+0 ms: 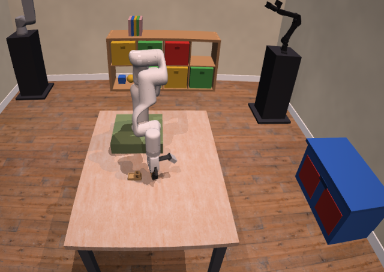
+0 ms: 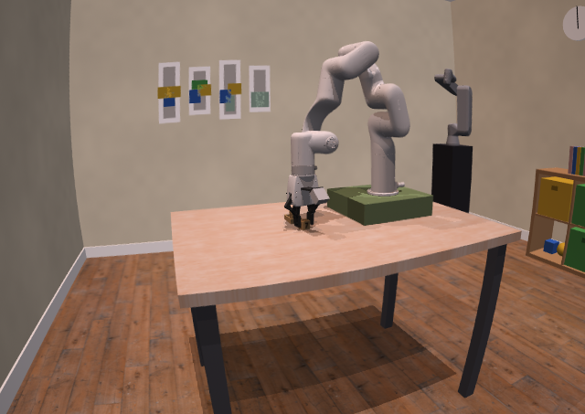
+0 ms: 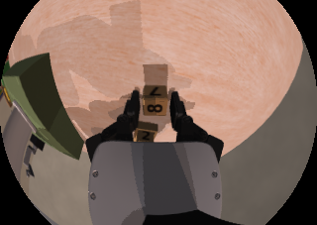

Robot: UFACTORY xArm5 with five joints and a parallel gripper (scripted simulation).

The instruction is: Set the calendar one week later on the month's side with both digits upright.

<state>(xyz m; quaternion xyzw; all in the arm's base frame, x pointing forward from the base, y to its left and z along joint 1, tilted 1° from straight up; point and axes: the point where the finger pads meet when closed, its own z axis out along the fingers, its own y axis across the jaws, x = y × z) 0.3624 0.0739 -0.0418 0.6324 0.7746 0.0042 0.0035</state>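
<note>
The gripper [image 3: 155, 98] stands open, a black finger on either side of a wooden cube [image 3: 156, 106] and apart from it. The cube displays an 8, lying sideways, and a 7 on the adjoining face. Near it, a second wooden cube [image 3: 146, 134] bears a 2, partly hidden by the grey gripper housing [image 3: 156, 177]. A green block [image 3: 47, 106] occupies the left margin.
</note>
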